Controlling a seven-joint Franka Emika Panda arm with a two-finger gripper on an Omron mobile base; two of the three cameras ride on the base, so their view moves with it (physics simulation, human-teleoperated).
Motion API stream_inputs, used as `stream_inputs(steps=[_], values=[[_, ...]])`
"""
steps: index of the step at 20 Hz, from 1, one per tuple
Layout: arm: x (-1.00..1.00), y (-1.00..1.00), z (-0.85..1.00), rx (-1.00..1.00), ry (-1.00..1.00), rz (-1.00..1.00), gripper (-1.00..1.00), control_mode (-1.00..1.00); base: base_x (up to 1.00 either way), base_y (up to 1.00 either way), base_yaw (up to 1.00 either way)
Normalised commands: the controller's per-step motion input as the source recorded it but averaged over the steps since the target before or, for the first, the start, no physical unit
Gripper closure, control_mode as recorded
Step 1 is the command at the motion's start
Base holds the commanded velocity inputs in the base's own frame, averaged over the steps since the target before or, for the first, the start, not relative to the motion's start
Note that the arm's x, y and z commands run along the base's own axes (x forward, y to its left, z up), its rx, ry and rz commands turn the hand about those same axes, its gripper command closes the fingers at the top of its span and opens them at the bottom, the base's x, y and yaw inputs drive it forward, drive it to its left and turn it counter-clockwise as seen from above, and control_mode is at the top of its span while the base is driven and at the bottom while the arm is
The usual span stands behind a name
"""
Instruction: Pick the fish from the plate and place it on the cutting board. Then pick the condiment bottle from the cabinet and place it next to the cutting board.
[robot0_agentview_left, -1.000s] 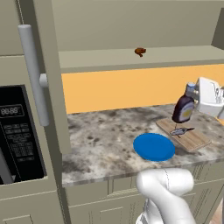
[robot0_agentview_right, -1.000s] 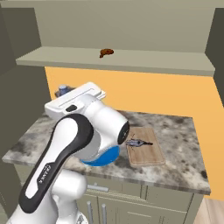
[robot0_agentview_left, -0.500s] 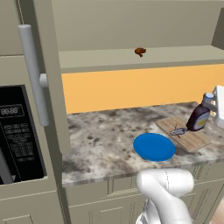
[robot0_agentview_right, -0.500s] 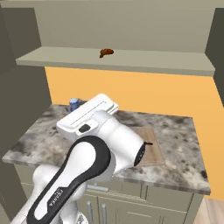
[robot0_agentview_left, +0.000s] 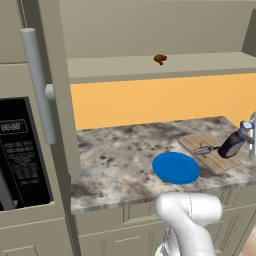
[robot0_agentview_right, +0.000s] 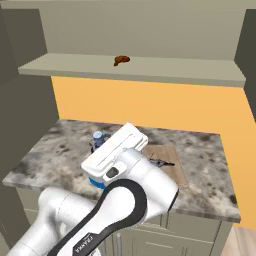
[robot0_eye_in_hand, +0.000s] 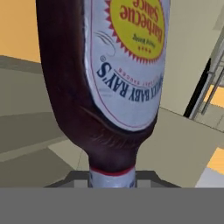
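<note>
The gripper is clamped on the barbecue sauce bottle, which hangs tilted at the right edge of the left base view, over the far end of the cutting board where the fish lies. Set down at this slant, it could topple or land on the board rather than beside it. The fingers themselves show on both sides of the bottle's neck; in the right base view the arm covers most of the blue plate.

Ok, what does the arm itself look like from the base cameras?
A glossy white, rounded, tube-like arm with a curved black band at the joint and small white FRANKA lettering low on its side. Its flat white hand carries one small dark round mark. No loose cables visible.
</note>
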Motion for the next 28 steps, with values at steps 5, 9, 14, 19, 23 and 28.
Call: stream_inputs(steps=[5,9,14,19,23,28], values=[[0.0,-0.24,-0.4,-0.01,-0.13,-0.07,1.0,-1.0,0.0,0.0,0.0],[0.08,-0.2,-0.36,-0.02,-0.09,-0.12,1.0,-1.0,0.0,0.0,0.0],[0.06,-0.19,-0.17,-0.01,-0.02,-0.09,1.0,-1.0,0.0,0.0,0.0],[0.1,-0.13,0.0,0.0,0.0,-0.01,1.0,-1.0,0.0,0.0,0.0],[0.0,-0.17,-0.16,0.0,0.07,0.0,1.0,-1.0,0.0,0.0,0.0],[0.0,-0.12,-0.36,0.0,0.07,0.0,1.0,-1.0,0.0,0.0,0.0]])
